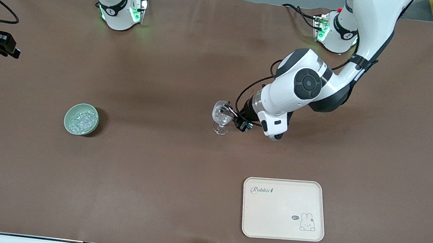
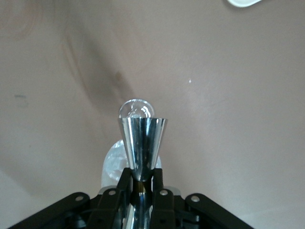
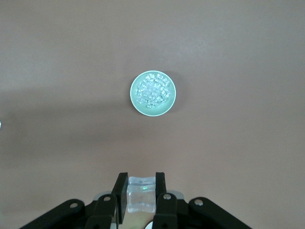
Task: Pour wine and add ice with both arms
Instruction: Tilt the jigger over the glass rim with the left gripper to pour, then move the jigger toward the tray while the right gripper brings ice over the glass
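Silvery hourglass jigger (image 2: 142,145) tipped over stemmed glass (image 1: 221,116), clamped in left tool (image 2: 141,183); right tool (image 3: 141,193) clamping ice cube (image 3: 140,193).

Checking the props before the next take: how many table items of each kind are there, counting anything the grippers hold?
Stemmed glass: 1
Metal jigger, held in the left gripper at the glass: 1
Green bowl of ice: 1
Ice cube held in the right gripper: 1
Cream tray: 1
Total: 5
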`<state>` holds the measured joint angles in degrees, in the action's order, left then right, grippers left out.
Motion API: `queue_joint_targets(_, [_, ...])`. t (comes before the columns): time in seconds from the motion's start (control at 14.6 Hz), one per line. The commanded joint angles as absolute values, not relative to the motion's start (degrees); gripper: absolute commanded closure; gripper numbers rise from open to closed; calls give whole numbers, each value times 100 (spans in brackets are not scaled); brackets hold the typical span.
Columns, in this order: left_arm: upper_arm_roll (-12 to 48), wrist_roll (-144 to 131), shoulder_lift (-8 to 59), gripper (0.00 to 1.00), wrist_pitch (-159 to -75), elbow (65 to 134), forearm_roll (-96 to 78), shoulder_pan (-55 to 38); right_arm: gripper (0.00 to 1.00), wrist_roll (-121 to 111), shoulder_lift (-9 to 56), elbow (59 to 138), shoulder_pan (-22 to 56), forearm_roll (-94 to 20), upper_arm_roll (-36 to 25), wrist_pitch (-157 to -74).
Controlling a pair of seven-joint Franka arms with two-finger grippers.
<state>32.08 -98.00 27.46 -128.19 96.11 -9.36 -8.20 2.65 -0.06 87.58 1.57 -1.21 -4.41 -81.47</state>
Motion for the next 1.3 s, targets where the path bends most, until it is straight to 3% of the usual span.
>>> queue_joint_targets(0.0, [3226,-9171,2637,100,-12421,9580,-1605,-738,100,281,-97,8798,132,-141,-378,-7973])
queue_joint_targets(0.48, [1953,-7542,2382,99,-12067,9686,-4339,-686,100,754,-79,8465,720,-193,-343,-7972])
queue_joint_targets(0.68, [1242,-6973,2487,99,-12111,9668,-5489,-686,100,1561,34,8210,1412,-193,-343,-7963])
queue_joint_targets(1.1, [107,-5434,3268,99,-12129,9659,-7450,-677,100,3582,684,7744,3065,-658,-343,-8156])
queue_joint_targets(1.23, [-183,-4968,3646,98,-12129,9642,-8423,-642,100,4137,1079,7594,3557,-747,-343,-8759])
